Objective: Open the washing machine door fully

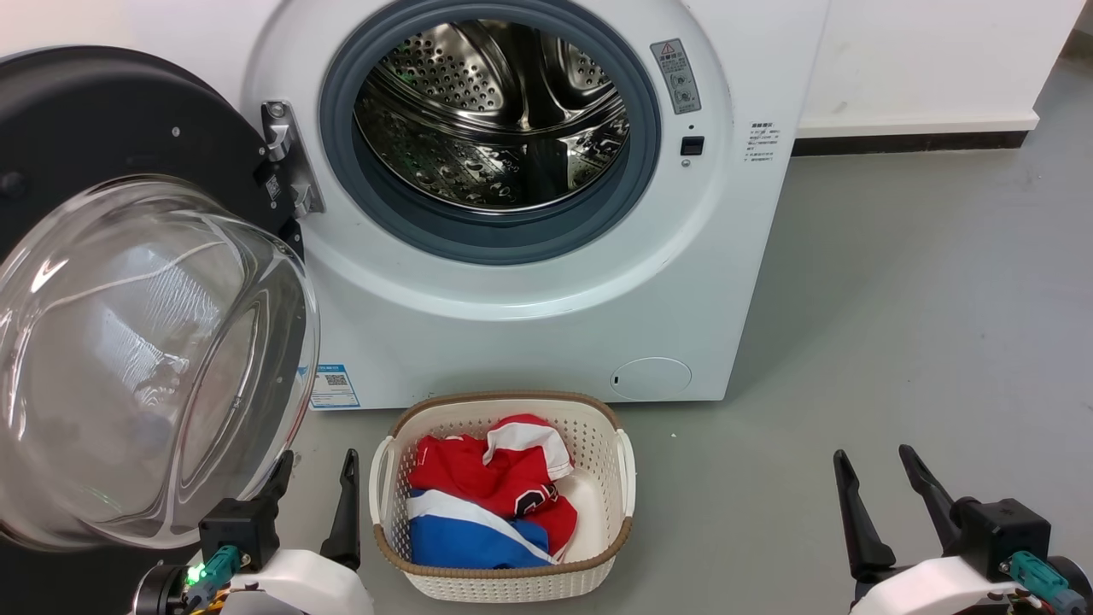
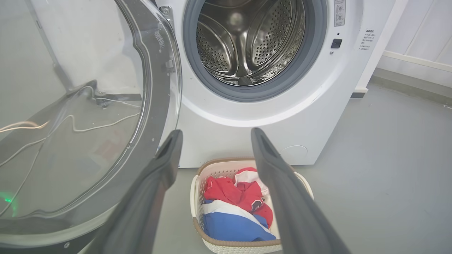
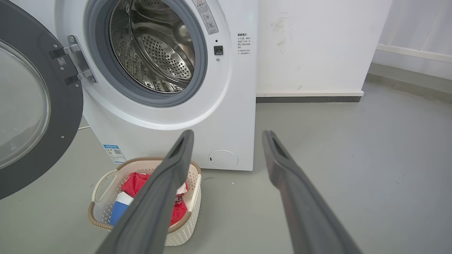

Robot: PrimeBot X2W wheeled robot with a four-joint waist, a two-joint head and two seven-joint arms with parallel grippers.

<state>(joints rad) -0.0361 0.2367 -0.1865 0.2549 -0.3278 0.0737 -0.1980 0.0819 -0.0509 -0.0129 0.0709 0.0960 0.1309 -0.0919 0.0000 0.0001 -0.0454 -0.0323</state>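
The washing machine door [image 1: 145, 359] stands swung out on its hinge [image 1: 286, 158] at the left of the washing machine [image 1: 529, 290], its glass bowl bulging toward the robot and the steel drum [image 1: 495, 111] laid bare. By my reading the opening is mostly done, with perhaps a last bit of swing left. The left pincer [image 1: 318, 457] sits low, just beside the door's lower rim, with fingers moderately apart and holding nothing; I cannot tell whether one finger touches the rim. To finish well, it should press a finger's flat side on the black ring rather than the glass, far from the hinge, and follow the door's arc back steadily. The right pincer [image 1: 873, 454], likewise spread and empty, hangs over bare floor [image 1: 897, 342], well apart from the machine. The laundry basket [image 1: 504, 399] lies just right of the left pincer, so the push should go away from it. The room behind the door shows partly through the glass.
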